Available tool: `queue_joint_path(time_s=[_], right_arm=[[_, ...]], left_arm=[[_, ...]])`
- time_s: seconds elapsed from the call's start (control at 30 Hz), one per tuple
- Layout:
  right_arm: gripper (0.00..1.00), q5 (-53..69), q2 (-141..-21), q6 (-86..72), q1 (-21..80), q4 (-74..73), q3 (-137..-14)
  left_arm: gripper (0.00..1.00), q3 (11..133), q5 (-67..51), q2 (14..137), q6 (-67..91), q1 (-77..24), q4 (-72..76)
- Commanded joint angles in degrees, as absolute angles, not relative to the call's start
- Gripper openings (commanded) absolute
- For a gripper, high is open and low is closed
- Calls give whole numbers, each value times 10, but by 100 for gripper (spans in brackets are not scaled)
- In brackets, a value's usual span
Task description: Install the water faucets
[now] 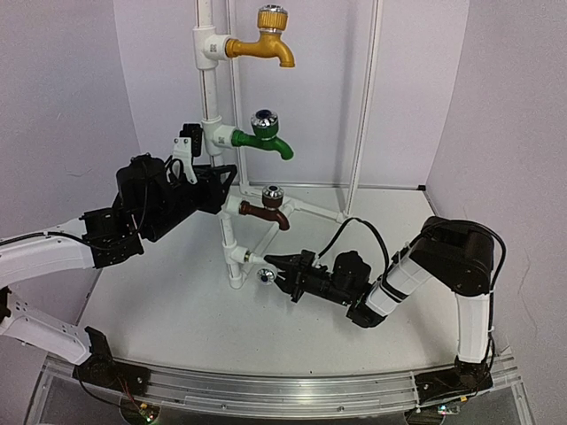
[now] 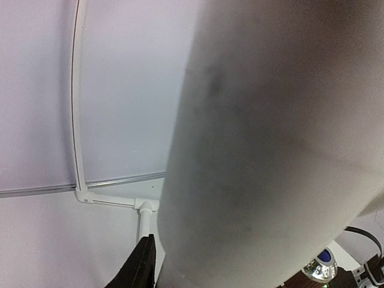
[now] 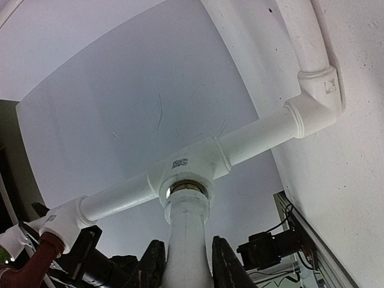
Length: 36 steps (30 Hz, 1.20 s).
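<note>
A white pipe stand point(image 1: 215, 106) carries a yellow faucet point(image 1: 266, 40) at the top, a green faucet point(image 1: 268, 135) below it and a brown faucet point(image 1: 268, 209) lower down. My right gripper point(image 1: 282, 270) is shut on the white faucet point(image 1: 265, 275) and holds it level. In the right wrist view the white faucet point(image 3: 187, 240) sits between my fingers point(image 3: 153, 267), its end in the socket of the lowest T-fitting point(image 3: 186, 171). My left gripper point(image 1: 223, 190) is shut on the upright pipe just above the brown faucet. That pipe point(image 2: 270, 150) fills the left wrist view beside one black finger point(image 2: 141, 267).
The stand's base pipes point(image 1: 314, 211) run along the table behind the right gripper. Thin white frame poles point(image 1: 365, 106) stand at the back, with pale walls on three sides. A metal rail point(image 1: 266, 390) runs along the near edge.
</note>
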State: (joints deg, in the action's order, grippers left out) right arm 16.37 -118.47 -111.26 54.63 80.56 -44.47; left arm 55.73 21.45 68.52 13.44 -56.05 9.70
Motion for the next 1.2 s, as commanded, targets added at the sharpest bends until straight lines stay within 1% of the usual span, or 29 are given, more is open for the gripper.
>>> queue_joint_path(time_s=[0.0,0.03,0.07,0.1,0.13,0.2,0.23,0.27,0.3,0.47,0.57,0.63,0.7,0.77,0.8,0.83,0.9,0.93,1.0,1.07,1.1,1.17], right_arm=[[0,40,-1164,-1365,526,920,-440],[3,43,-1158,-1357,524,915,-442],[11,48,-1152,-1342,521,910,-445],[23,56,-1144,-1323,519,900,-444],[40,61,-1139,-1306,518,893,-442],[70,78,-1122,-1245,517,879,-422],[84,85,-1112,-1213,517,875,-410],[96,89,-1103,-1178,517,870,-397],[98,97,-1095,-1145,517,864,-383],[98,115,-1065,-1037,513,844,-305],[98,138,-1021,-906,499,842,-263],[98,168,-970,-767,480,831,-231],[98,196,-899,-602,458,782,-208],[98,204,-816,-419,453,643,-227],[98,207,-770,-287,453,480,-264],[98,210,-750,-189,458,379,-306],[98,199,-718,10,464,237,-344],[98,188,-704,92,465,199,-353],[98,200,-675,226,466,187,-339],[98,244,-652,358,469,180,-323],[98,259,-641,410,471,180,-318],[98,261,-625,464,473,239,-296]], left_arm=[[0,509,89,708,272,-608,-15],[0,510,94,707,277,-608,-16],[0,511,101,706,284,-608,-17],[0,512,115,704,295,-608,-16],[0,513,133,701,308,-608,-17],[0,518,162,694,335,-608,-24],[0,525,177,691,349,-609,-34],[0,537,194,691,364,-608,-49],[0,553,205,693,372,-608,-64],[0,598,205,698,384,-608,-93],[0,608,203,706,381,-608,-110],[0,607,199,708,377,-608,-113],[0,604,195,707,373,-608,-113],[0,602,194,703,370,-608,-114],[0,601,195,700,367,-608,-115],[0,600,196,699,366,-607,-116],[0,600,195,696,362,-607,-118],[0,601,194,697,360,-607,-118],[0,600,194,696,358,-607,-118],[0,599,195,697,355,-607,-118],[0,599,196,697,353,-607,-118],[0,598,196,697,351,-608,-117]])
